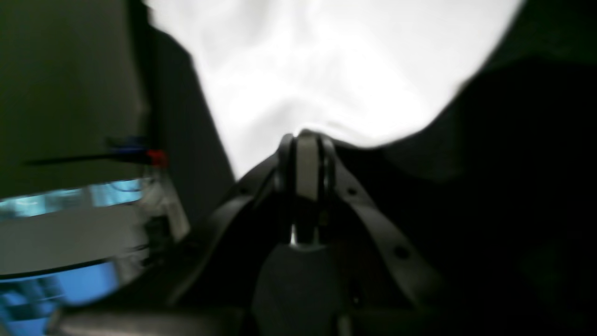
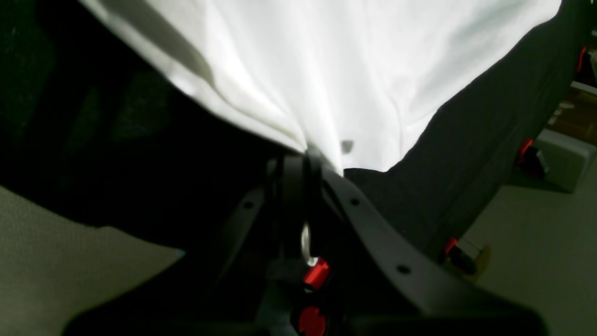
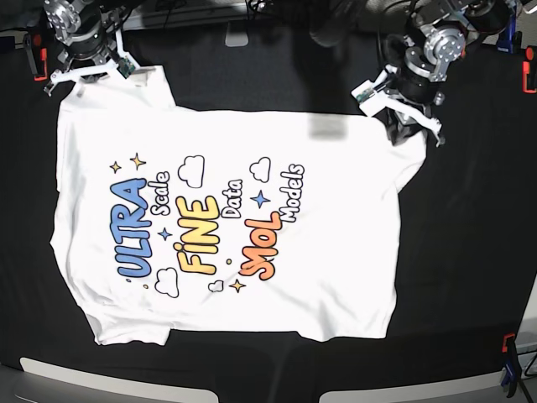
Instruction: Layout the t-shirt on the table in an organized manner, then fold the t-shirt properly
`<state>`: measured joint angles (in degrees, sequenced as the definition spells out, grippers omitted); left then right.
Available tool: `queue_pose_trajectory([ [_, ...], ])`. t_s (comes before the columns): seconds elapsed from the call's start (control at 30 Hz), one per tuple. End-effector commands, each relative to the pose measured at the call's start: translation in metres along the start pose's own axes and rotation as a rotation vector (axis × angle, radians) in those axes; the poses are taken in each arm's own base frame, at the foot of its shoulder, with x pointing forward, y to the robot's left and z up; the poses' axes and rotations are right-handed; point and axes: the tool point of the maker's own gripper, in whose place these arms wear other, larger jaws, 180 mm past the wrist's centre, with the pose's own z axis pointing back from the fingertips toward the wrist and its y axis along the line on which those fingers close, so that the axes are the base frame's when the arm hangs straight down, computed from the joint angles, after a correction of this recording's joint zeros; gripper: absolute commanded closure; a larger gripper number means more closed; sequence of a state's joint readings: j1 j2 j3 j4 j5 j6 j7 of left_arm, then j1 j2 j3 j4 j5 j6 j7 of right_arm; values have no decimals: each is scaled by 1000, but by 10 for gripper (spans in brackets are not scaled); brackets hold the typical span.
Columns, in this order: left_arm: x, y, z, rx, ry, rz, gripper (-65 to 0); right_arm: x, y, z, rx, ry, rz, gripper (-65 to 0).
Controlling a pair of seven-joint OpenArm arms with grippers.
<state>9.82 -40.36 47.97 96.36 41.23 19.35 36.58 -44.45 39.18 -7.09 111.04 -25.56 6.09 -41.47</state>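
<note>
The white t-shirt [image 3: 226,243] lies spread on the black table [image 3: 470,277], print side up, with its blue, yellow and orange letters showing. My left gripper [image 3: 401,117] sits at the shirt's far right corner. In the left wrist view its jaws [image 1: 305,137] are shut on the edge of the white cloth [image 1: 317,70]. My right gripper [image 3: 92,77] is at the shirt's far left corner. Seen from the right wrist, it [image 2: 310,156] is shut on a bunched fold of the shirt [image 2: 326,70].
Orange clips hold the black cloth at its edges: one at the far left [image 3: 38,63], one at the far right [image 3: 529,80] and one at the near right [image 3: 508,348]. A grey strip [image 3: 84,382] runs along the table's near edge.
</note>
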Motion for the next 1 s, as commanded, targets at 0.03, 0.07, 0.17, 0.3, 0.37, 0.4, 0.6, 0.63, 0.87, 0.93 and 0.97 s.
queue_pose_trajectory([
  [0.03, -3, 21, 0, 94, 15, -55, 0, -2, -11, 3, -40, 12, 14, 0],
  [0.07, -5, 24, 0, 109, 27, -74, 0, -1, -11, 4, -41, 12, 14, 0],
  [0.17, -9, 28, 1, 131, 52, -94, 0, 6, -11, 15, -39, -12, 13, 0],
  [0.3, -14, 27, 3, 128, 79, -95, 0, 16, -13, 39, -69, -50, 59, 0],
  [0.37, -15, 25, 6, 132, 74, -124, 0, 15, -11, 49, -67, -46, 78, 0],
  [0.4, -16, 23, 10, 135, 69, -146, 0, 12, -8, 53, -58, -41, 90, 0],
  [0.6, -25, -1, 34, 104, 74, -238, 0, -26, 11, 72, 4, 75, 187, 0],
  [0.63, -27, -4, 39, 102, 75, -244, 0, -32, 11, 75, -5, 89, 208, 0],
  [0.87, -31, -7, 74, 186, 65, -309, 0, -68, 16, 100, -33, 166, 325, 0],
  [0.93, -30, -11, 83, 196, 58, -328, 0, -68, 8, 100, -78, 170, 332, 0],
  [0.97, -30, -13, 88, 201, 54, -332, 0, -69, 7, 101, -82, 182, 333, 0],
])
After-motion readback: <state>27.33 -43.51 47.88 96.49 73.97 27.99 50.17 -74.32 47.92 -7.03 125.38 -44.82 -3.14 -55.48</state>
